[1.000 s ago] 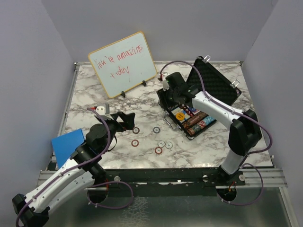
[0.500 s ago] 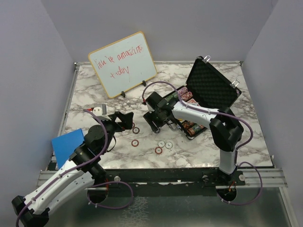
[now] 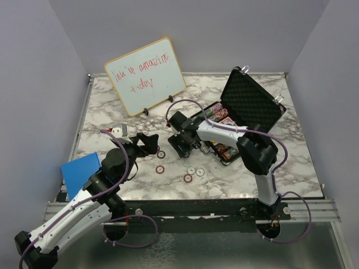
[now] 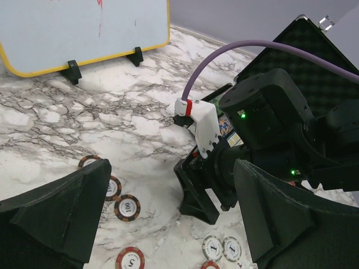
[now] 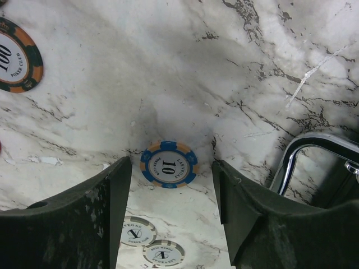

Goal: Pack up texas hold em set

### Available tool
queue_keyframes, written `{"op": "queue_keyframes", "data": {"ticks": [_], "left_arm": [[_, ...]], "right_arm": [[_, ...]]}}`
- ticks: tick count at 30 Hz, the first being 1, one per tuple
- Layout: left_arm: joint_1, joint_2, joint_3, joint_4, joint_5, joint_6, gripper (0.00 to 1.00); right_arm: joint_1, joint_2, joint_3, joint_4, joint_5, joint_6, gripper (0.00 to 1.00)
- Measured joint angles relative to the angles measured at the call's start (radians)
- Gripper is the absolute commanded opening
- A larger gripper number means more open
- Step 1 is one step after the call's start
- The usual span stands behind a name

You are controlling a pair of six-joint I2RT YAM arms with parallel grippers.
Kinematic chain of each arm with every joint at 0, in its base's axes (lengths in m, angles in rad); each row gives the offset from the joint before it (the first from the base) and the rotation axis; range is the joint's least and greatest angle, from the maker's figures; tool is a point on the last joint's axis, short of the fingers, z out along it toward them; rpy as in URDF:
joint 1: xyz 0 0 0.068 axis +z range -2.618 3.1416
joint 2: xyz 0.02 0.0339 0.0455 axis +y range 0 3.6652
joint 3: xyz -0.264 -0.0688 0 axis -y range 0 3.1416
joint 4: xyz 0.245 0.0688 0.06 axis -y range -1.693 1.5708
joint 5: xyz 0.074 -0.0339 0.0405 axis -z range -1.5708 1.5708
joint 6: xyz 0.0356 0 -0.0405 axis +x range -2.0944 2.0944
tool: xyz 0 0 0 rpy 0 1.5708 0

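The black briefcase (image 3: 253, 104) stands open at the back right, with rows of poker chips (image 3: 220, 111) in its foam. Several loose chips (image 3: 160, 169) lie on the marble in front of it. My right gripper (image 3: 182, 149) is low over the table left of the case, open. In the right wrist view a blue "10" chip (image 5: 168, 163) lies flat just past the tips of its fingers (image 5: 112, 202); the right gripper (image 5: 171, 182) touches nothing. My left gripper (image 4: 168, 224) hangs wide open and empty over a "100" chip (image 4: 127, 207) and a red "5" chip (image 4: 130, 259).
The whiteboard (image 3: 146, 75) with red writing stands at the back left. A blue flat object (image 3: 81, 171) lies at the table's near left edge. The case's silver handle (image 5: 311, 148) is close to the right gripper's right finger. Two white chips (image 5: 137, 231) lie under it.
My right arm has swung left out of the briefcase and come down over the blue chip, its jaws wider. The left arm has barely moved.
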Motion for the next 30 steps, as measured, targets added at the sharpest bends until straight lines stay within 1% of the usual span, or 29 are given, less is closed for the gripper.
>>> {"op": "queue_keyframes", "data": {"ticks": [5,9,11,13,15,18,20,25,27,30], "left_arm": [[0.000,0.003,-0.002,0.000,0.000,-0.004,0.99],[0.000,0.008,-0.002,0.001,0.000,-0.004,0.99],[0.000,0.010,-0.003,0.001,0.000,-0.004,0.99],[0.000,0.010,-0.003,0.001,0.000,-0.004,0.99],[0.000,0.010,-0.003,0.001,0.000,-0.005,0.99],[0.000,0.010,-0.003,0.001,0.000,-0.007,0.99],[0.000,0.010,-0.003,0.001,0.000,-0.009,0.99],[0.000,0.010,-0.005,0.001,0.000,-0.014,0.99],[0.000,0.009,-0.007,0.001,0.000,-0.016,0.99],[0.000,0.009,-0.010,0.000,0.000,-0.017,0.99]], "right_arm": [[0.005,0.011,0.013,-0.011,0.021,0.010,0.58],[0.005,0.022,0.026,-0.023,0.049,0.024,0.52],[0.005,0.025,0.028,-0.026,0.057,0.030,0.47],[0.005,0.026,0.030,-0.029,0.065,0.036,0.46],[0.005,0.027,0.032,-0.031,0.071,0.046,0.46],[0.006,0.028,0.032,-0.032,0.076,0.053,0.54],[0.006,0.028,0.033,-0.032,0.077,0.058,0.56],[0.010,0.028,0.032,-0.031,0.076,0.055,0.57],[0.011,0.029,0.032,-0.031,0.077,0.052,0.53],[0.011,0.032,0.033,-0.031,0.078,0.051,0.41]]}}
